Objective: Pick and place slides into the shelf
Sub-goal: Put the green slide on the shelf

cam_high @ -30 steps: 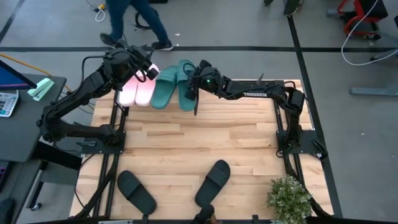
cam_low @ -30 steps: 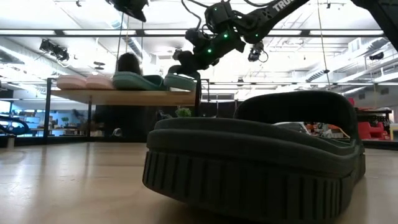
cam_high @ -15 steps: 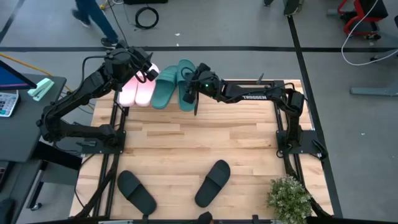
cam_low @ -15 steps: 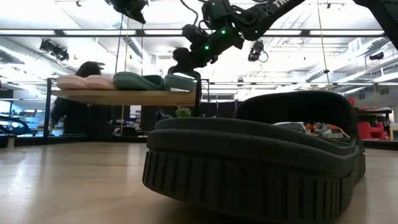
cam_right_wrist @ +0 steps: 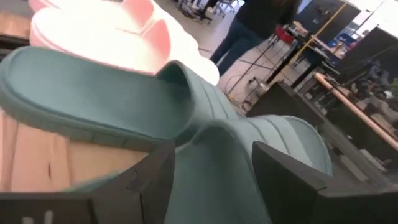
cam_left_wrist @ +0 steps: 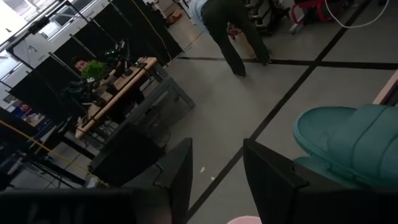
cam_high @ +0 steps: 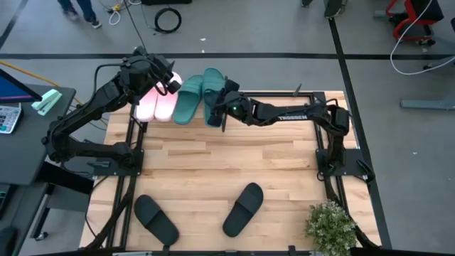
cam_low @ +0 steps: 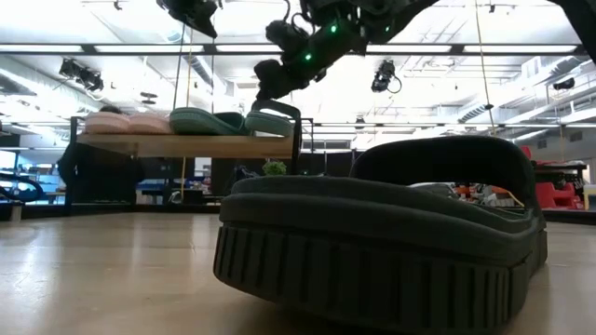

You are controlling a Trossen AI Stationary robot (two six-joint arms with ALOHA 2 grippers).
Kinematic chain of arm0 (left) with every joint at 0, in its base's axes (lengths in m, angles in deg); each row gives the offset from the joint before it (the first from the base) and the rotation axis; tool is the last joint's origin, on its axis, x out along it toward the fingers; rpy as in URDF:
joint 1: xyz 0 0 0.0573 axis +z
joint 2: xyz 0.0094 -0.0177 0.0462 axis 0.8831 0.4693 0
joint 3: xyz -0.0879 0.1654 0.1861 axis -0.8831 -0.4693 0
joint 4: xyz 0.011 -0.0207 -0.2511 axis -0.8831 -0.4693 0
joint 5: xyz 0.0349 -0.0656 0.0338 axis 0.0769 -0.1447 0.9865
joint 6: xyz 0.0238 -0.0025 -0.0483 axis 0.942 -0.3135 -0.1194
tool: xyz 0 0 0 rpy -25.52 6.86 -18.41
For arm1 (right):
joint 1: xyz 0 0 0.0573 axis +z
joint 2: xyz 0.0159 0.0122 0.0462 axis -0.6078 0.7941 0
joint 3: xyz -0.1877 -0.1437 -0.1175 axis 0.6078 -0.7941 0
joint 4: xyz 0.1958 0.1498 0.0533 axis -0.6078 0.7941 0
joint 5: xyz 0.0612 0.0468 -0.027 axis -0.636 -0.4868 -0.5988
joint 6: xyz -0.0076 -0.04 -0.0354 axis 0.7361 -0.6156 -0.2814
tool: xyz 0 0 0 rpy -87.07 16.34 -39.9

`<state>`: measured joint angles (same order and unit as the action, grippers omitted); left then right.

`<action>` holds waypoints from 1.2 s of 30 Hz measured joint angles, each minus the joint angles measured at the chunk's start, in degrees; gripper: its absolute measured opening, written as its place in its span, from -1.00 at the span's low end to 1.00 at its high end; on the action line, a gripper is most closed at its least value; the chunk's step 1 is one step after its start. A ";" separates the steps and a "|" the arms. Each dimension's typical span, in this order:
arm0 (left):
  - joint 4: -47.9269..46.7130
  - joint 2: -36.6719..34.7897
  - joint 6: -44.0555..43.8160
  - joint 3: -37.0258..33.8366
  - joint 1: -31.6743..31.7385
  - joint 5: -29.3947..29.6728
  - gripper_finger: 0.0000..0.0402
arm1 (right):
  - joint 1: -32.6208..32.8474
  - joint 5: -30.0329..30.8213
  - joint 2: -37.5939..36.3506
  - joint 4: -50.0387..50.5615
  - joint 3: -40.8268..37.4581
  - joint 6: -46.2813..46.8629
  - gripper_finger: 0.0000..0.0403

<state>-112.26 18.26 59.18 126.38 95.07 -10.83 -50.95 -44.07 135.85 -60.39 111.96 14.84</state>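
Hovering over the right end of the shelf [cam_high: 181,114], the right gripper [cam_high: 222,105] has its jaws standing apart with nothing clamped between them; in its wrist view the strap of the rightmost teal slide [cam_right_wrist: 249,168] sits directly ahead of the gap, already resting on the plank beside the other teal slide [cam_high: 188,99]. Both pink slides [cam_high: 156,101] lie on the left part of the same shelf, under the left gripper [cam_high: 165,77], whose jaws are also apart and empty, looking out past the shelf's far edge. What matters for the coming move is the pair of black slides: one [cam_high: 242,209] lies on the near half of the bench, right of centre, its long axis angled toward the far right, and the other [cam_high: 156,219] lies near-left, angled the opposite way. By my reading, the right arm is closer to the first and the left arm to the second, and each slide lies well apart from either set of jaws.
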 joint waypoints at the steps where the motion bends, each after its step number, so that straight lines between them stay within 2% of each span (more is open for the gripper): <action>1: -0.27 0.00 -0.04 0.00 0.00 0.00 -0.27 | 0.64 0.76 -0.50 0.46 0.00 0.02 0.09; 7: -2.06 -0.02 -2.58 0.00 0.00 -4.08 -0.33 | 4.37 1.99 -6.64 7.54 -0.02 0.36 0.03; 12: -2.53 1.09 -2.64 0.04 -0.02 -5.11 -0.38 | 6.41 1.98 -13.04 14.33 -0.02 5.68 -0.15; 17: -3.32 5.64 2.54 0.02 1.59 -13.00 -0.58 | 6.23 2.08 -19.30 21.39 -0.02 9.04 -0.55; 20: -2.88 10.68 5.13 0.02 2.81 -13.47 -0.87 | 5.63 2.16 -21.47 23.17 -0.02 10.36 -0.89; 21: -1.95 12.63 6.23 0.02 3.40 -12.67 -0.93 | 5.52 2.21 -21.84 23.78 -0.02 9.92 -0.94; 23: 1.51 16.13 7.57 0.00 4.95 -11.27 -0.95 | 5.23 2.18 -21.93 23.68 0.00 9.70 -0.93; 28: 12.53 22.38 10.94 -0.02 7.67 -12.00 -0.98 | 3.80 1.93 -20.97 24.06 -0.02 8.70 -0.97; 36: 12.24 26.94 8.01 -0.02 9.91 -17.77 -0.99 | -2.72 0.75 -18.03 23.50 0.00 8.41 -0.98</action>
<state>-100.02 45.19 67.20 126.36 104.99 -28.60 -53.67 -43.32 117.82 -36.89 111.96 23.25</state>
